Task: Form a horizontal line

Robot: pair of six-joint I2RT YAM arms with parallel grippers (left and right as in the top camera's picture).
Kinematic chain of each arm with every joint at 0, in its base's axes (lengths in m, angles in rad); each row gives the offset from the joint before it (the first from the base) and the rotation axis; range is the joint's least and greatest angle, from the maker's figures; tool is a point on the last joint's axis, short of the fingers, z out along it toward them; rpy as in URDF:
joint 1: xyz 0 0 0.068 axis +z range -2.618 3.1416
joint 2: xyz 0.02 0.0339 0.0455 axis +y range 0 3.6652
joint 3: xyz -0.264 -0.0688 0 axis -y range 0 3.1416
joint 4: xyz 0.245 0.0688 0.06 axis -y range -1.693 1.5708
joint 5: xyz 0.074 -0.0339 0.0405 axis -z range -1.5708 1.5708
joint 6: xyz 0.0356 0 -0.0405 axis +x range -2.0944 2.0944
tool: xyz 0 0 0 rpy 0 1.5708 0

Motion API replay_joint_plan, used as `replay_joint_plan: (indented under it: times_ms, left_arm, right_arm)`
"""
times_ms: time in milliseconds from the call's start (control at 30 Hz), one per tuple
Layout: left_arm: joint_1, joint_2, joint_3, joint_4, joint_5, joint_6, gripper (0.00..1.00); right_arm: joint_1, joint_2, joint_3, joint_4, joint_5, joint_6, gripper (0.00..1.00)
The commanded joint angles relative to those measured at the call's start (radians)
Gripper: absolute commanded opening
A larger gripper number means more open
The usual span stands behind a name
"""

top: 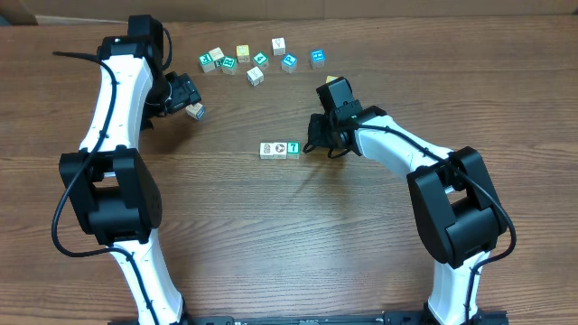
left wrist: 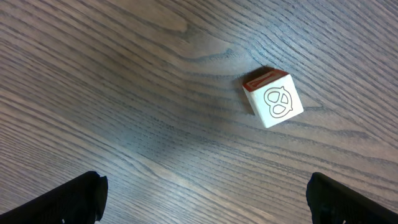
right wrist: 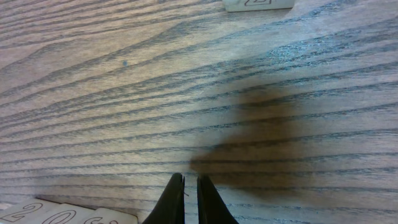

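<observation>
A short row (top: 279, 149) of three cubes lies mid-table: two white-faced ones with prints and a teal one with a white 7 at its right end. Its white cubes show at the bottom left of the right wrist view (right wrist: 62, 215). My right gripper (top: 313, 144) is shut and empty, just right of the teal cube; in its wrist view the fingertips (right wrist: 190, 186) hang over bare wood. My left gripper (top: 187, 99) is open and empty. A white cube with a pretzel print and a red side (left wrist: 273, 99) lies ahead of its wide-apart jaws (left wrist: 205, 199), also in the overhead view (top: 195, 112).
Several loose cubes (top: 257, 61) lie scattered along the back of the table, teal, white and one yellow (top: 243, 52). One cube's edge shows at the top of the right wrist view (right wrist: 258, 4). The table is dark wood grain.
</observation>
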Motion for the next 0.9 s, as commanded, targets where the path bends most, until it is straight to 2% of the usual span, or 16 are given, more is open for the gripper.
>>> replay_joint_plan:
  times_ms: [0, 733, 867]
  left_arm:
    - [-0.008, 0.01, 0.015, 0.002, -0.005, 0.009, 1.0]
    - [-0.008, 0.01, 0.015, 0.002, -0.005, 0.009, 0.99]
    - [-0.008, 0.01, 0.015, 0.002, -0.005, 0.009, 1.0]
  right_arm:
    - [0.0, 0.01, 0.001, 0.003, 0.009, 0.0, 0.05]
    - [0.0, 0.01, 0.002, 0.003, 0.009, 0.0, 0.05]
    - [-0.001, 0.002, 0.017, -0.01, 0.009, -0.001, 0.1]
